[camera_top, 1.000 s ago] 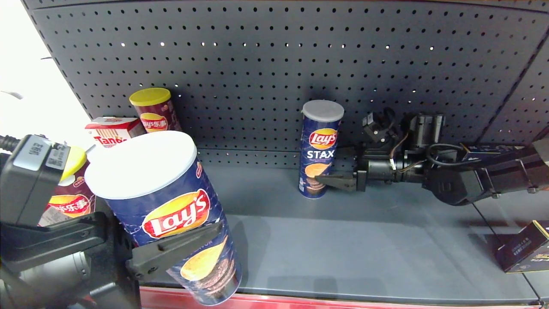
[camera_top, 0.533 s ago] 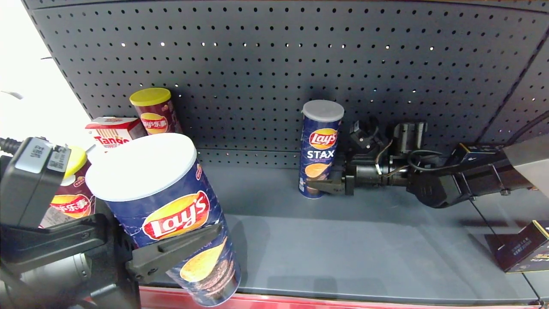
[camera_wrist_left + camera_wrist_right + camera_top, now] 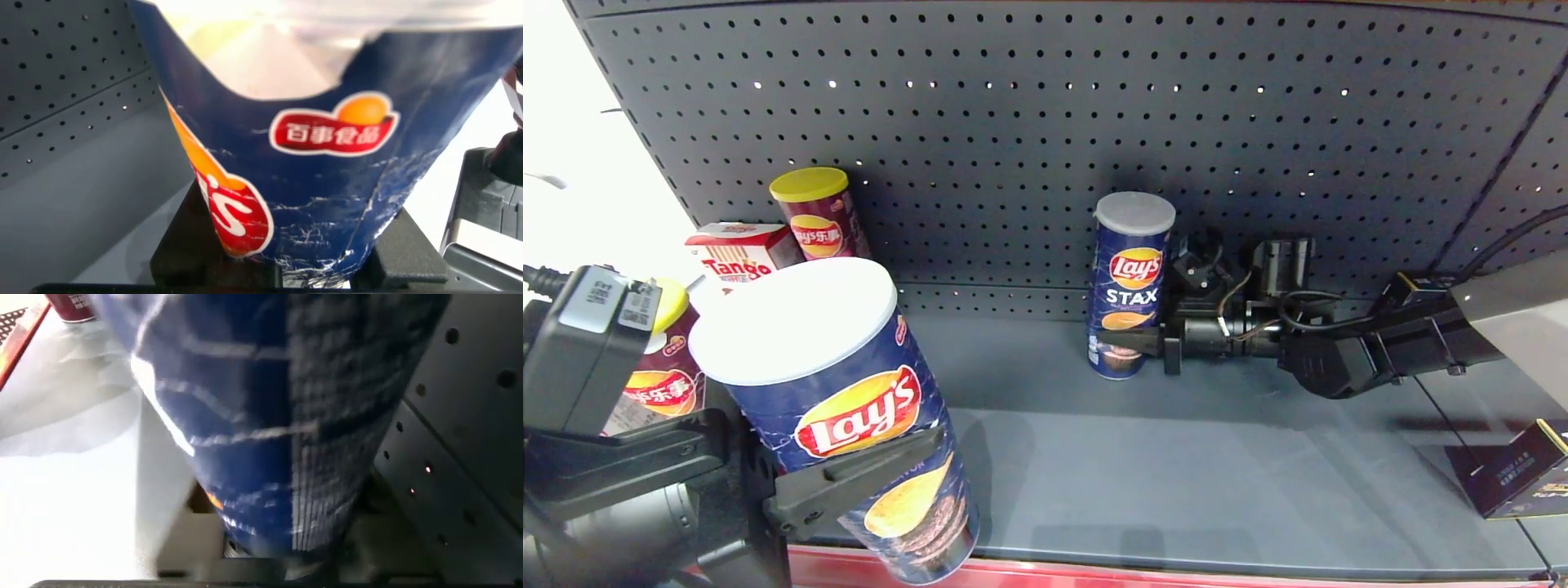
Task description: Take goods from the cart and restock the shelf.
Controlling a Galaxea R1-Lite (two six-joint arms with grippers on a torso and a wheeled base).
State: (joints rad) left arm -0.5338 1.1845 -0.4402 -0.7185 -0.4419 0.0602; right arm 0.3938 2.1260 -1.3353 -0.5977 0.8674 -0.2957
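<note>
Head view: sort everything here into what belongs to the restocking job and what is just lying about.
Job in hand:
near blue can, held in the left gripper
far blue can, in the right gripper by the back panel
shelf

Lying about:
back maroon can
front maroon can
red-and-white box
dark box at the shelf's right

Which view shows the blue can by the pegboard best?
Head view: the pegboard can stands whole, lid to base, right gripper at its lower half. Right wrist view gives a slice of its wall. Left wrist view shows the other can.
</note>
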